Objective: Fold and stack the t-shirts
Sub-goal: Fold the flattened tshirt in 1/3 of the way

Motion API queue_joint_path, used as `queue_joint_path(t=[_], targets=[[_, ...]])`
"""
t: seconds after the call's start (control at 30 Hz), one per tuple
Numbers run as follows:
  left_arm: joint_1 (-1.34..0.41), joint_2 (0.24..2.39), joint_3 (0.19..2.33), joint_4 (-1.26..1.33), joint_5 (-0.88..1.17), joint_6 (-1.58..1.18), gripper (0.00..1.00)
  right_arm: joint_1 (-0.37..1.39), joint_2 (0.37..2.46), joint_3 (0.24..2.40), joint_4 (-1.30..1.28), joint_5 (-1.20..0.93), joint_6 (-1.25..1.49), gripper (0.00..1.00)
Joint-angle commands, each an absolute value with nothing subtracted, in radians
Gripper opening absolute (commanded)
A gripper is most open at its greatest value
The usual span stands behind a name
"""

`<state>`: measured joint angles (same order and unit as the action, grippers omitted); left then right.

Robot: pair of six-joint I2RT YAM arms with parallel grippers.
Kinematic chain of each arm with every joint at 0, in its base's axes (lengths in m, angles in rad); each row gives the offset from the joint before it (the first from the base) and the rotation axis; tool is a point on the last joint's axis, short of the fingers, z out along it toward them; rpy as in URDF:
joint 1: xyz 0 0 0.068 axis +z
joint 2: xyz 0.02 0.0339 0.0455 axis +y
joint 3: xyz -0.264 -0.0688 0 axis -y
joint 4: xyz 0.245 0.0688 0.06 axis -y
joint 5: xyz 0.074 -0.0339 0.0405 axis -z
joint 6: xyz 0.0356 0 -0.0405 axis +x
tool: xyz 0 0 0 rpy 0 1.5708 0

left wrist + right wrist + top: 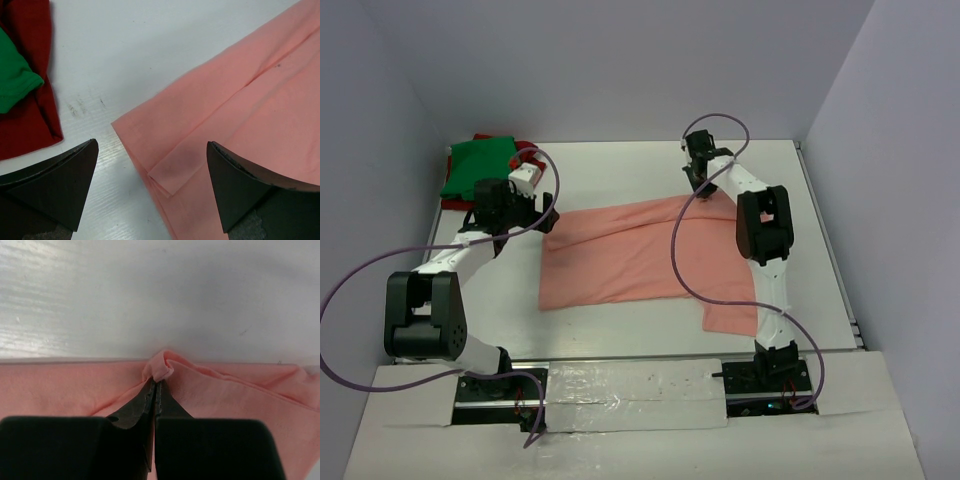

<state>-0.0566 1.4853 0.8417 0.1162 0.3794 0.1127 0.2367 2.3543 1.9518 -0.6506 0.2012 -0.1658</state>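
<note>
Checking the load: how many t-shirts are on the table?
3: the salmon-pink t-shirt spread centrally; the green t-shirt atop the dark red t-shirt, far left. Others may hide beneath.

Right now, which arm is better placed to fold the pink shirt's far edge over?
Probably right: the right claw is shut on the pink t-shirt's far edge; the left claw hangs open above a corner, holding nothing.

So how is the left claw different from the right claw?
The left claw is wide open; the right claw is shut. The left claw holds nothing, hovering over a corner of the pink t-shirt; the right claw pinches a fold at its far edge. Both are black.
</note>
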Motion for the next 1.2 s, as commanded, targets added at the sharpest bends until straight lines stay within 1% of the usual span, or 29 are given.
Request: queue_joint_path(t=[0.0,0.4,0.7,1.0,1.17], targets=[[-0.051,1.471,0.838,0.146,0.413,0.118,0.99,0.232,2.229,1.896,-0.617,0.25,-0.172,0.0],[-0.051,1.459,0.825,0.147,0.434,0.13,0.99,0.232,2.003,1.671,-0.589,0.275,-0.166,0.0],[-0.051,1.422,0.822,0.137,0.462,0.137,0.99,0.261,1.882,1.56,-0.678,0.206,-0.118,0.0],[-0.051,1.355,0.811,0.115,0.488,0.143,0.99,0.354,1.787,1.43,-0.797,0.169,-0.084,0.0],[-0.052,1.328,0.796,0.11,0.492,0.147,0.99,0.4,1.755,1.381,-0.853,0.094,-0.049,0.0]])
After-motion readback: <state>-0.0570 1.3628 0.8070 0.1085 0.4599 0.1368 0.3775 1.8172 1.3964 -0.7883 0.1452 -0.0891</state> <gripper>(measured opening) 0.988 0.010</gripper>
